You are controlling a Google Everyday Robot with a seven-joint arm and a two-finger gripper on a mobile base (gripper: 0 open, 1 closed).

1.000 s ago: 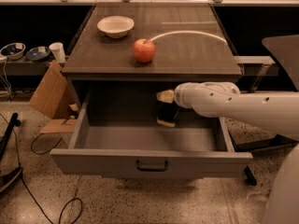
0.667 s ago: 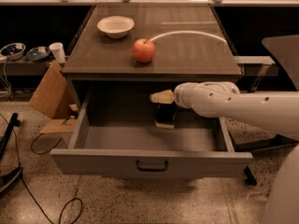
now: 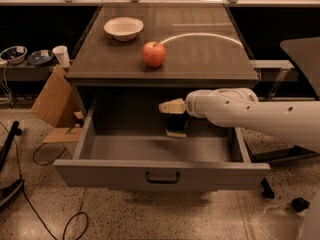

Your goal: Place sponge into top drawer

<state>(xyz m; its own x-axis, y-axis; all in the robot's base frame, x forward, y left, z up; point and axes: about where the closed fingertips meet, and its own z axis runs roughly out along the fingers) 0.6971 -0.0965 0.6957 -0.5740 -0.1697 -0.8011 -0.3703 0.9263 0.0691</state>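
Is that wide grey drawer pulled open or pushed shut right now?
Open. The wide grey top drawer is pulled out, its floor visible, with the robot's claw reaching inside it.

In the one top drawer [image 3: 100, 173]: one sponge [image 3: 176, 130], one gripper [image 3: 171, 106]; above the drawer: one apple [image 3: 154, 54], one bowl [image 3: 123, 28].

White arm [image 3: 260, 116] stretched across the open top drawer [image 3: 100, 173] from the right.
The arm entered at the right edge of view and ran leftward, nearly level, above the drawer's right wall. Its rounded wrist [image 3: 210, 103] sat over the drawer's right half. The gripper [image 3: 172, 111] at its tip pointed left and hung above the drawer's middle, toward the back.
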